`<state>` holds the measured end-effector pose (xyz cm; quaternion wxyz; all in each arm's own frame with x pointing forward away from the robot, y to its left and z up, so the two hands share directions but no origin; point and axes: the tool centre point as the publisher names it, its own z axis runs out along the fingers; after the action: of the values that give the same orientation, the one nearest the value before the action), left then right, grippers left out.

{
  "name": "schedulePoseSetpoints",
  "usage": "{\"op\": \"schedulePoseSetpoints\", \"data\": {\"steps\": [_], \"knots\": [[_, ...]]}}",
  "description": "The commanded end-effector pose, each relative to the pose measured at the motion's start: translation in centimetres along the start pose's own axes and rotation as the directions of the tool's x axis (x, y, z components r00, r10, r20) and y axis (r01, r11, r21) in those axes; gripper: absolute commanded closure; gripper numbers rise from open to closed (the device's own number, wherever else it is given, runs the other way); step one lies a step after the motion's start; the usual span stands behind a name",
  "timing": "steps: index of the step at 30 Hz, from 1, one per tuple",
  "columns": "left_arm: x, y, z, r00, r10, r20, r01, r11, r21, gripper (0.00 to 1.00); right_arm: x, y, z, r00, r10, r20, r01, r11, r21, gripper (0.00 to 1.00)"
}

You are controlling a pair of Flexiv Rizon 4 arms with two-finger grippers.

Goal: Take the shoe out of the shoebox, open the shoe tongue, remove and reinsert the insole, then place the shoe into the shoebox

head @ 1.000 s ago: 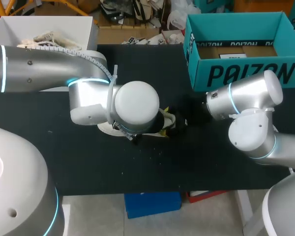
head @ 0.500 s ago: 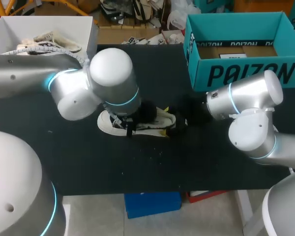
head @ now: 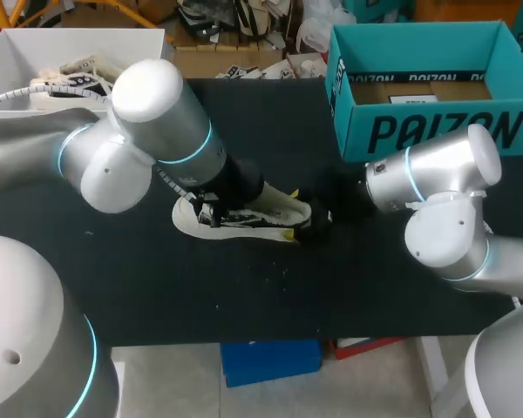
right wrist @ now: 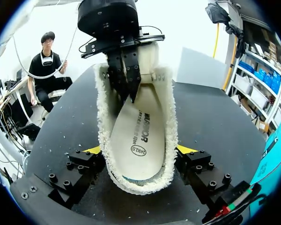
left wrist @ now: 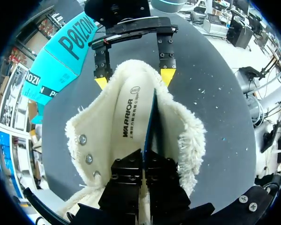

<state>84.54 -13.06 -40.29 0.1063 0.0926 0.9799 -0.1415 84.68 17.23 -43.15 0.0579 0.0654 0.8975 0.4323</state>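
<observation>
A white fleece-lined shoe (head: 270,209) lies on the black table (head: 244,287), heel toward my right arm. Its printed insole (left wrist: 129,112) shows inside the shoe (left wrist: 187,136). My left gripper (left wrist: 144,157) reaches in from the toe side and is shut on the insole's raised edge, blue on its underside. In the right wrist view the left gripper (right wrist: 126,86) lifts the insole (right wrist: 140,136) by its edge. My right gripper (right wrist: 138,150) clasps the shoe's heel (right wrist: 136,185) from both sides, as the head view shows for the right gripper (head: 312,225). The teal shoebox (head: 418,122) stands open at the back right.
A white bin (head: 157,43) holding other shoes stands at the back left. Small light specks dot the table near the front. My left arm (head: 157,131) crosses the table's left half above the shoe's toe.
My left arm has swung back and to the left, uncovering more of the shoe, while its gripper stays inside the shoe. The right arm and the shoe have not moved.
</observation>
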Motion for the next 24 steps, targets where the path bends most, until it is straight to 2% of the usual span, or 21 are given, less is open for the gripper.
{"op": "schedulePoseSetpoints", "data": {"steps": [1, 13, 16, 24], "knots": [[0.1, 1.0, -1.4, 1.000, 0.011, -0.002, -0.011, 0.995, 0.094, 1.00, -0.1, -0.5, 0.1, 1.000, 0.002, 0.002, -0.002, 1.000, 0.005, 1.00], [0.2, 0.3, -3.5, 0.999, 0.037, 0.029, -0.040, 0.994, 0.106, 1.00, -0.1, -0.5, 0.1, 1.000, 0.002, 0.002, -0.002, 1.000, 0.005, 1.00], [-0.2, 0.1, -3.0, 0.999, 0.046, 0.012, -0.047, 0.990, 0.132, 1.00, -0.1, -0.5, 0.1, 1.000, 0.002, 0.002, -0.002, 1.000, 0.005, 1.00], [-1.2, -1.8, -0.1, 0.995, 0.103, -0.010, -0.100, 0.982, 0.159, 1.00, -0.1, -0.5, 0.1, 1.000, 0.002, 0.002, -0.002, 1.000, 0.005, 1.00]]}}
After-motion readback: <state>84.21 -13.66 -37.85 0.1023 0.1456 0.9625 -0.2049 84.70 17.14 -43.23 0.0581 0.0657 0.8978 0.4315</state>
